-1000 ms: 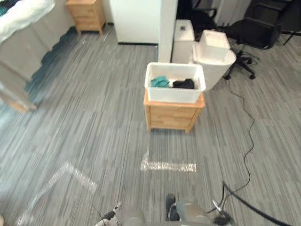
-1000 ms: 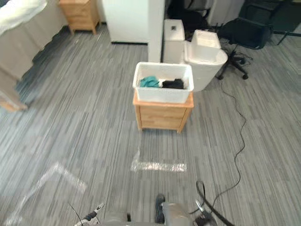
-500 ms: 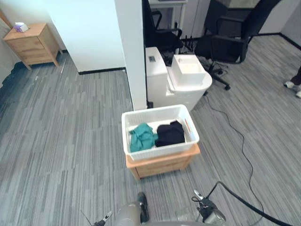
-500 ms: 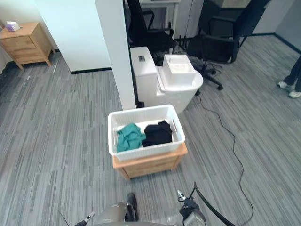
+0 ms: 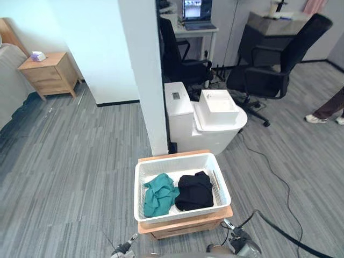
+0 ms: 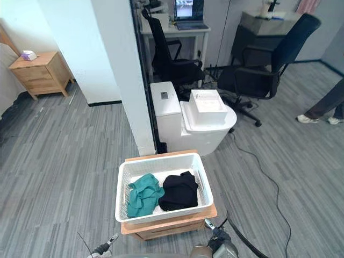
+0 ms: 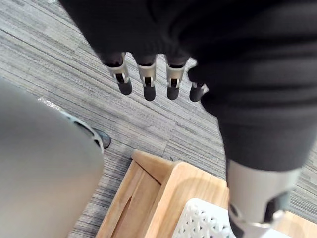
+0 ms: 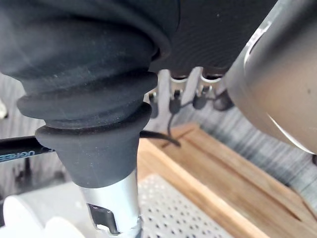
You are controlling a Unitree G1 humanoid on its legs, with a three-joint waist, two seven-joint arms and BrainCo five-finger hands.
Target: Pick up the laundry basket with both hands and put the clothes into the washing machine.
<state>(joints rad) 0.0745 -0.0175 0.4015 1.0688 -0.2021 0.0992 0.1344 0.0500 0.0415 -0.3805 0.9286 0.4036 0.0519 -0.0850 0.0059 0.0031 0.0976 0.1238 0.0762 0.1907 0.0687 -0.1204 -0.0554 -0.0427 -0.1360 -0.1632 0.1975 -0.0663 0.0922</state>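
A white laundry basket [image 5: 181,214] stands on a low wooden cabinet [image 5: 185,224] just in front of me. In it lie a teal garment [image 5: 158,194] and a black garment [image 5: 194,191]. Behind it stands the white toilet [image 5: 207,123] with a white box on top. My left hand [image 7: 147,82] hangs with straight fingers over the floor, beside the cabinet's corner [image 7: 158,196] and the basket's corner [image 7: 203,224]. My right hand [image 8: 174,98] hangs with relaxed fingers near the cabinet's edge [image 8: 237,173] and the basket's rim [image 8: 173,208]. Neither hand touches the basket.
A white pillar [image 5: 142,75] rises just behind the basket on its left. Black office chairs [image 5: 271,64] and a desk with a laptop [image 5: 196,21] stand at the back. A wooden nightstand [image 5: 48,72] is at far left. A person's leg and shoe [image 5: 322,112] show at the right edge.
The whole picture has shifted: the camera came closer and looks further up the room. The basket on its cabinet now sits low in the eye views. Its clothes lie unchanged.
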